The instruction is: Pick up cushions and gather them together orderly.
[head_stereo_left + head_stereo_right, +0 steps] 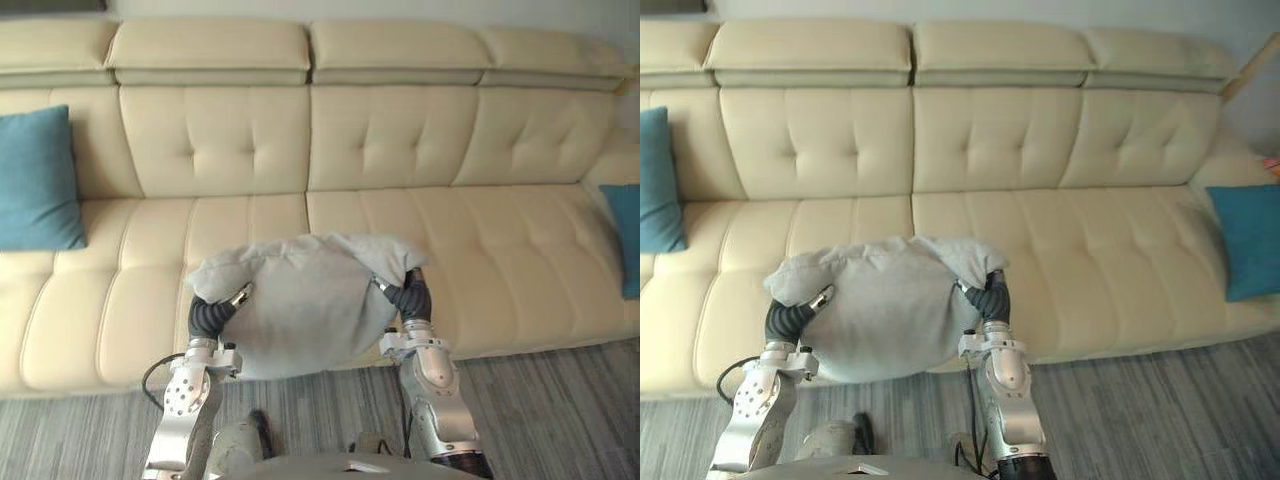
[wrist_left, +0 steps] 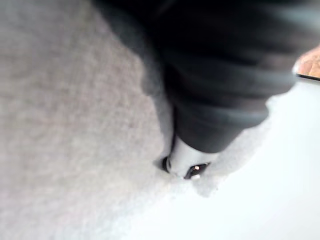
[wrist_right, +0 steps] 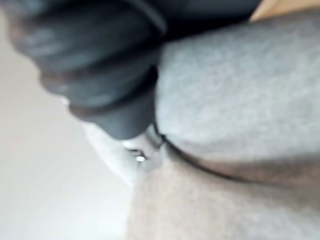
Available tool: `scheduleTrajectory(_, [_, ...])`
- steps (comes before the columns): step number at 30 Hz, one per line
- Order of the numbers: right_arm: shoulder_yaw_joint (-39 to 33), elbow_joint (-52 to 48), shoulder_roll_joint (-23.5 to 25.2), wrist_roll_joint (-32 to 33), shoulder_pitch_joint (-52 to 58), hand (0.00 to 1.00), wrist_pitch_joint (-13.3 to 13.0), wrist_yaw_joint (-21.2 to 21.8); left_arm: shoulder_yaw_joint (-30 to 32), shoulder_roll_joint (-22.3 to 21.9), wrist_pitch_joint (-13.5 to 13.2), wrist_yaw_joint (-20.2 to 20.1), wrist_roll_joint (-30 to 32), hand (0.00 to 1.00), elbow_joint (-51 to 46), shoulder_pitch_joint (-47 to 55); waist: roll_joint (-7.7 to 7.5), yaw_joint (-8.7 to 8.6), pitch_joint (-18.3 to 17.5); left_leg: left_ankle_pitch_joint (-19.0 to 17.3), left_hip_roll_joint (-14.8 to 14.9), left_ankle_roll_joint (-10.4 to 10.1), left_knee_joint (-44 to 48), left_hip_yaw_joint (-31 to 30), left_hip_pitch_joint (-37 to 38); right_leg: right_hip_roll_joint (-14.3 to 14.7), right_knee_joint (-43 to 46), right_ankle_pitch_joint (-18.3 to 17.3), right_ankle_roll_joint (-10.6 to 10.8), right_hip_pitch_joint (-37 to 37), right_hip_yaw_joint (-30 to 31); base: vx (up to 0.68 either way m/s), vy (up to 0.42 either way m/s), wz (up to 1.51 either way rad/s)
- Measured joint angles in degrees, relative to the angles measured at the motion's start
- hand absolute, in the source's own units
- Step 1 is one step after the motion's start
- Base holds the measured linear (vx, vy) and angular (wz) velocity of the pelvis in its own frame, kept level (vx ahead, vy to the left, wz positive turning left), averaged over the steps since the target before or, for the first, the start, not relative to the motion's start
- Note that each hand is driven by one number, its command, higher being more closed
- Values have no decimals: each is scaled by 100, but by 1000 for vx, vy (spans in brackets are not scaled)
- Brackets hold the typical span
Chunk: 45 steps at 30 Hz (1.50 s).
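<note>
A grey cushion (image 1: 300, 300) is held up in front of the sofa's seat edge, between my two hands. My left hand (image 1: 212, 316) grips its left side, with the thumb lying on top of the fabric and the other fingers hidden beneath. My right hand (image 1: 411, 299) grips the right side in the same way. In the left wrist view a fingertip (image 2: 187, 167) digs into the grey cushion (image 2: 65, 125). The right wrist view shows the dark cover of my right hand (image 3: 100, 65) pressed against the grey cushion (image 3: 235, 100). A blue cushion (image 1: 38, 180) leans on the sofa's far left, and another blue cushion (image 1: 1245, 240) on its far right.
The long cream leather sofa (image 1: 480, 230) spans the whole width, with bare seat between the two blue cushions. A grey striped floor (image 1: 560, 410) runs along the sofa's front.
</note>
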Motion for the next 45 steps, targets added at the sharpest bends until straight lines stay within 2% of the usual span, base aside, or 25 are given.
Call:
scheduleTrajectory(1, [14, 11, -2, -1, 6, 100, 3, 8, 12, 0, 0, 0, 0, 100, 21, 6, 7, -5, 5, -11, 45, -22, -9, 0, 34, 72, -127, -64, -63, -101, -47, 120, -156, -7])
scheduleTrajectory(2, [24, 11, -4, -2, 21, 100, 7, 26, 36, 1, 0, -1, 0, 100, 60, 17, 18, -26, 8, -2, 146, -139, -13, -9, 83, 269, -715, -68, -123, -277, -57, 161, -194, 11])
scheduleTrajectory(3, [28, -1, 3, -2, 24, 100, 6, 28, 38, 15, -3, -19, 1, 100, 60, 22, -136, -63, -79, 12, 83, -327, 16, -65, 72, 512, -1900, 441, -222, -254, 158, 219, -244, 37])
scheduleTrajectory(4, [13, -16, 9, 0, 20, 100, -3, 26, 30, 43, -6, -51, 6, 100, 100, -20, -270, -124, -77, -57, -81, -441, 141, -234, 48, 528, -2424, 1216, -159, -199, 366, 204, -223, 46])
scheduleTrajectory(5, [-35, 10, -88, -1, 2, 100, 0, 22, -12, -49, 8, -64, 7, 100, 281, -124, -113, -114, -39, -110, 3, -496, 211, -373, 45, 564, -2378, 1222, -204, -125, 261, 181, -126, 45])
scheduleTrajectory(6, [-55, -9, -284, 0, 32, 100, 3, 18, -62, -220, 33, -104, 13, 100, 374, -99, 85, -114, -98, -97, 96, -542, 145, -529, 41, 680, -2752, 1321, -239, 73, 197, 158, -85, 9])
scheduleTrajectory(7, [-86, -18, -398, 0, -8, 100, 3, 20, -75, -290, 31, -149, 14, 100, 355, -103, 179, -37, -117, -90, 198, -595, 41, -538, 47, 816, -3173, 1494, -286, 218, 187, 169, -79, -3])
scheduleTrajectory(11, [-171, -56, -401, 9, -13, 100, 3, 27, -99, -399, 32, -163, 14, 100, 322, -171, 183, -48, -124, 7, 224, -733, -279, -665, 124, 940, -4102, 1885, -356, 654, 68, 112, -81, 5])
scheduleTrajectory(16, [-224, -140, -360, 10, -22, 100, 3, 19, -126, -451, 35, -103, 15, 100, 288, -252, 185, 27, -134, 66, 123, -746, -546, -684, 396, 922, -4334, 1906, -360, 931, 52, 56, -10, 7])
scheduleTrajectory(19, [-230, -224, -346, 7, -302, 100, 6, -41, -98, -450, 34, 158, 27, 100, 266, -619, 189, 47, -136, 174, -14, -692, -759, -748, 431, 827, -4335, 1920, -355, 903, 49, 1, 31, 12])
scheduleTrajectory(23, [-216, -45, -307, -28, -1175, 100, 0, -363, 1, -410, 30, 626, 236, 100, 284, -1393, 188, 70, -134, 346, -140, -629, -952, -802, 306, 730, -4335, 2046, -355, 718, 44, -57, 38, 9])
scheduleTrajectory(25, [-223, 618, -319, -90, -2317, 100, -5, -672, 72, -214, -54, 970, 254, 100, 591, -2233, 215, 97, -80, 514, -208, -588, -998, -837, 49, 667, -4338, 2233, -380, 428, 64, -131, 39, 4])
scheduleTrajectory(27, [-307, 1551, -511, -249, -3978, 100, 4, -1044, 176, 189, -116, 1392, 344, 100, 1465, -3811, 255, 125, 290, 749, -301, -549, -1009, -906, -354, 586, -4337, 2542, -426, 41, 44, -224, 51, 15])
scheduleTrajectory(28, [-307, 1806, -595, -295, -4466, 100, 8, -1213, 182, 338, -117, 1549, 343, 100, 1711, -4276, 264, 119, 334, 842, -335, -519, -1007, -939, -594, 553, -4337, 2646, -447, -181, 41, -259, 71, 23])
scheduleTrajectory(29, [-306, 1981, -664, -384, -4886, 100, 17, -1352, 188, 466, -117, 1666, 343, 100, 1861, -4663, 265, 112, 424, 925, -365, -512, -1010, -968, -773, 523, -4337, 2732, -444, -351, 42, -232, 70, 20])
scheduleTrajectory(30, [-320, 2072, -714, -496, -5467, 100, 48, -1563, 271, 654, -129, 1838, 343, 100, 1906, -5139, 256, 98, 734, 1004, -402, -496, -1012, -978, -893, 477, -4338, 2792, -451, -467, 54, -251, 66, 14])
scheduleTrajectory(33, [-351, 2092, -785, -825, -6100, 100, 57, -1841, 433, 810, -319, 2124, 346, 100, 2013, -5670, 255, 89, 849, 1022, -424, -493, -819, -975, -1398, 423, -4338, 2810, -453, -875, 71, -146, 27, 5])
scheduleTrajectory(39, [-410, 2648, -1049, -901, -7195, 100, 156, -2044, 371, 1267, -354, 2174, 319, 100, 3046, -7077, 252, -46, 1300, 1200, -431, -529, -723, -976, -2075, 419, -4339, 2865, -390, -1512, 148, -87, -6, 3])
scheduleTrajectory(40, [-436, 2728, -1090, -900, -7339, 100, 212, -2046, 352, 1333, -354, 2106, 284, 100, 3225, -7273, 253, -95, 1458, 1214, -417, -545, -734, -974, -2090, 425, -4339, 2886, -392, -1535, 159, -38, 0, -3])
scheduleTrajectory(42, [-485, 2727, -1188, -900, -7435, 100, 257, -2124, 291, 1366, -352, 1958, 160, 100, 3554, -7622, 259, -211, 1542, 1239, -399, -562, -740, -958, -2339, 435, -4338, 2989, -353, -1805, 218, -29, 13, -6])
scheduleTrajectory(44, [-490, 2728, -1323, -900, -7509, 100, 325, -2212, 218, 1368, -353, 1842, 100, 100, 3798, -7909, 262, -271, 1714, 1244, -390, -558, -754, -950, -2371, 455, -4338, 3053, -357, -1858, 241, -18, 24, -9])
scheduleTrajectory(45, [-502, 2727, -1393, -900, -7600, 100, 353, -2289, 163, 1412, -376, 1796, 97, 100, 3879, -8145, 267, -275, 1805, 1279, -376, -535, -835, -901, -2403, 499, -4338, 3197, -356, -1977, 341, -20, 22, -16])
